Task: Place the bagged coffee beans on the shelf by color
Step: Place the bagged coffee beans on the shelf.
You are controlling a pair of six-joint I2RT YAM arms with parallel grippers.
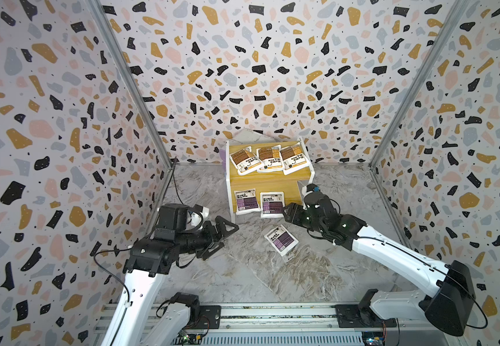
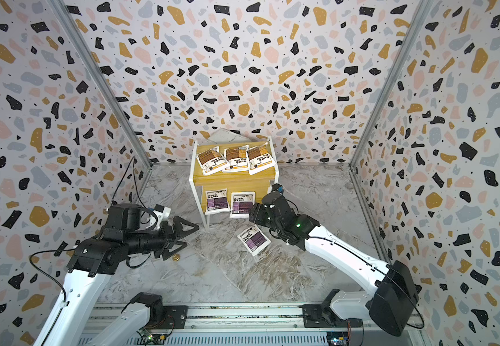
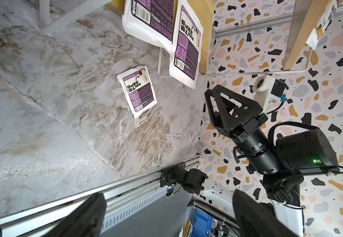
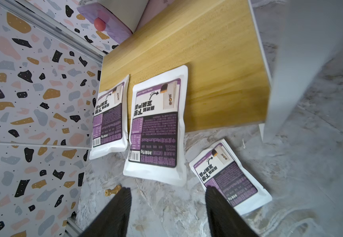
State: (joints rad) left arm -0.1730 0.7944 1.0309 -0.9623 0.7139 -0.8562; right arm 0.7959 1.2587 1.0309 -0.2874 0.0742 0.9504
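The shelf [image 1: 260, 181] stands at the back wall. Three brown-orange bagged coffee beans [image 1: 268, 158] lie side by side on its upper board. Two purple pouches [image 1: 246, 201] [image 1: 272, 204] rest on the lower board [image 4: 217, 61], overhanging its front edge. A third purple pouch [image 1: 281, 239] [image 3: 137, 90] [image 4: 230, 176] lies flat on the floor in front. My right gripper [image 1: 290, 214] [image 4: 167, 205] is open and empty just in front of the middle purple pouch [image 4: 156, 127]. My left gripper [image 1: 223, 238] [image 3: 169, 213] hangs open and empty, left of the shelf.
A small brass knob [image 2: 176, 257] [image 4: 112, 190] lies on the marble floor near the left gripper. A purple object [image 4: 104, 18] sits behind the shelf. Terrazzo walls close in three sides, and a metal rail [image 1: 272, 314] runs along the front.
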